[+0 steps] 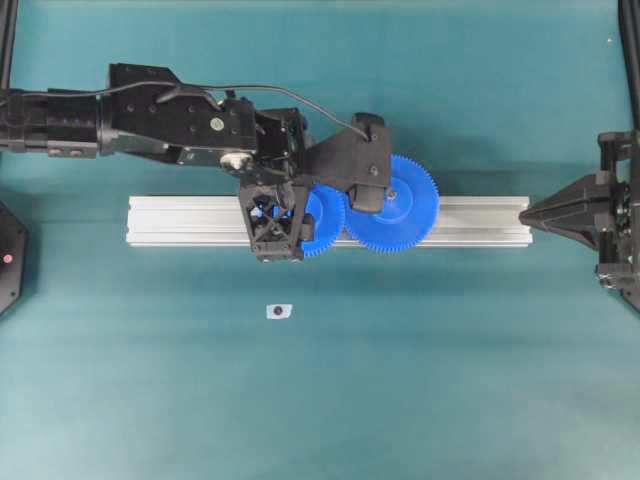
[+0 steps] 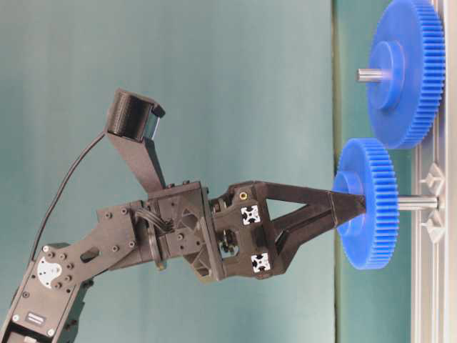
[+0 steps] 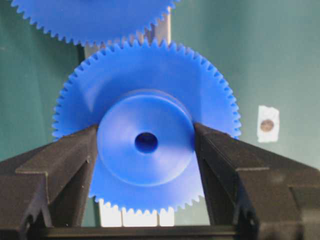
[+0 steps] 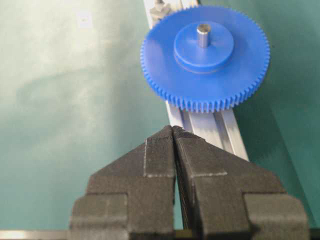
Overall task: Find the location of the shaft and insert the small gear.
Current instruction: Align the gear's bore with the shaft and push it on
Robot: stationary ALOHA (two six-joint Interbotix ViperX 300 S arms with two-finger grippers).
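Left gripper is partly open, its two black fingers clamped on the raised round hub of the small gear, one on each side; the dark centre hole shows between them in the left wrist view. In the table-level view the same gripper grips the hub of the small gear, and the grey shaft runs from the gear's far face to the aluminium rail, so the gear sits on the shaft but apart from the rail. Two small clear plastic pieces flank the shaft at the rail.

Overhead, the left gripper sits over the rail, with the small gear showing at its right side. The large gear is just beside it on the rail, teeth meeting or overlapping; cannot tell which. Its grey pin sticks out of the hub.

Right gripper is closed, fingertips together, holding nothing. It is parked at the right end of the rail, pointing along it; whether the tips touch the rail I cannot tell.

A small white tag with a dark spot lies on the green table, near the rail and apart from it.
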